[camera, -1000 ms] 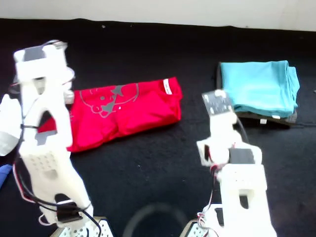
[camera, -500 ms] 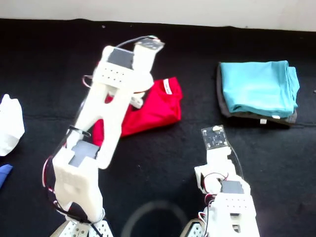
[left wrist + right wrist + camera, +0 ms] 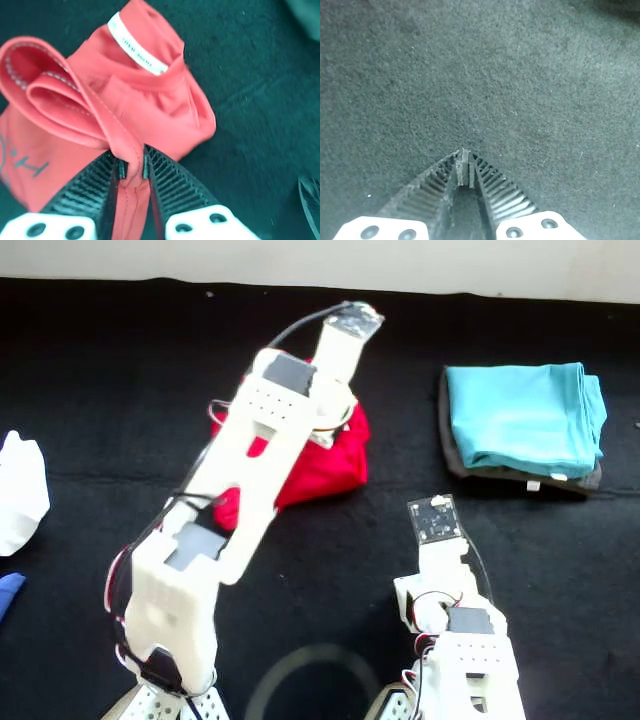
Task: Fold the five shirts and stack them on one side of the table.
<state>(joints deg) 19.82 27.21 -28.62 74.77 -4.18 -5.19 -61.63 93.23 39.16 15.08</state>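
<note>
My left fingers [image 3: 170, 182] pinch the red cloth shirt [image 3: 165, 105] by its hem, held up for folding over; right fingers [image 3: 495, 192] closed empty, parked aside.

The red shirt [image 3: 325, 465] has a grey print [image 3: 22, 162] and a white neck label [image 3: 136, 44]. The turquoise shirt [image 3: 525, 418] is plain, as is the dark grey shirt [image 3: 455, 465], and the table [image 3: 100, 370] is black. The white cloth [image 3: 20, 490] is plain too.
</note>
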